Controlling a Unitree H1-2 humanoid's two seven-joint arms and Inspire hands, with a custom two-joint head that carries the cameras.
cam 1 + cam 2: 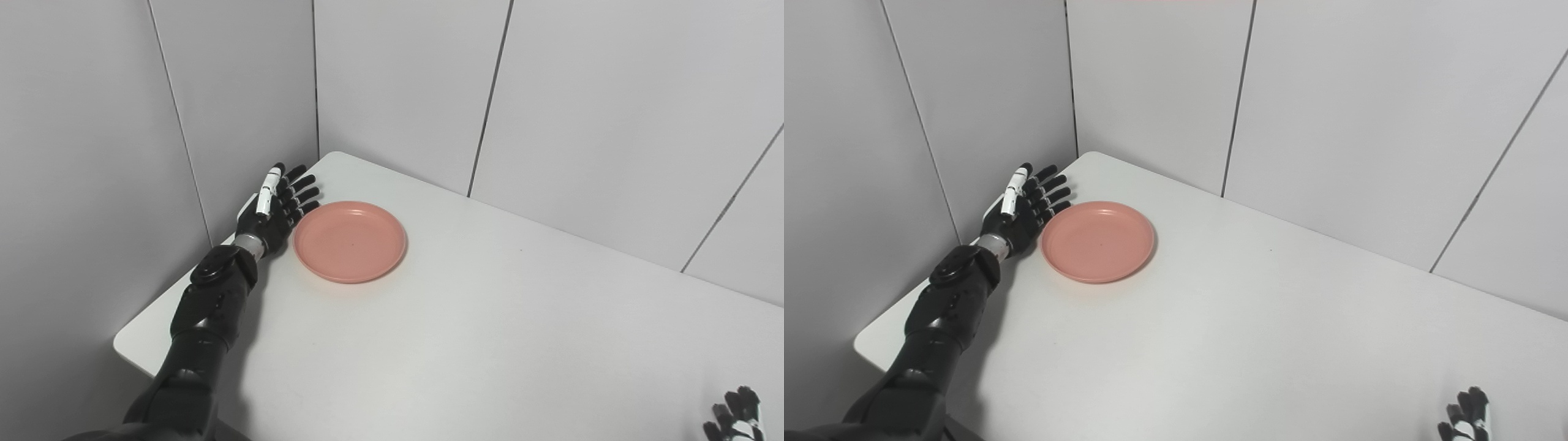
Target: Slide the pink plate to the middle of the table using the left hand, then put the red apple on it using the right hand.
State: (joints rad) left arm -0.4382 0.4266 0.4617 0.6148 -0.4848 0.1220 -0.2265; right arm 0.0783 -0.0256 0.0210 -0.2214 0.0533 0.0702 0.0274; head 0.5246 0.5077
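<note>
Right hand (735,419) barely peeks in, fingers unclear. Left hand (278,208), fingers spread, sits beside the pink plate (349,241) near the desk (490,343) corner; slide not done, no apple visible.

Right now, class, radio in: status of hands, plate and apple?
Left hand open, beside plate at its left rim. Right hand at bottom edge, state unclear. Apple not in view. Table path unobstructed.

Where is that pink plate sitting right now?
The pink plate lies flat on the white table, near its far left corner, with the left hand open right beside its left rim.
</note>
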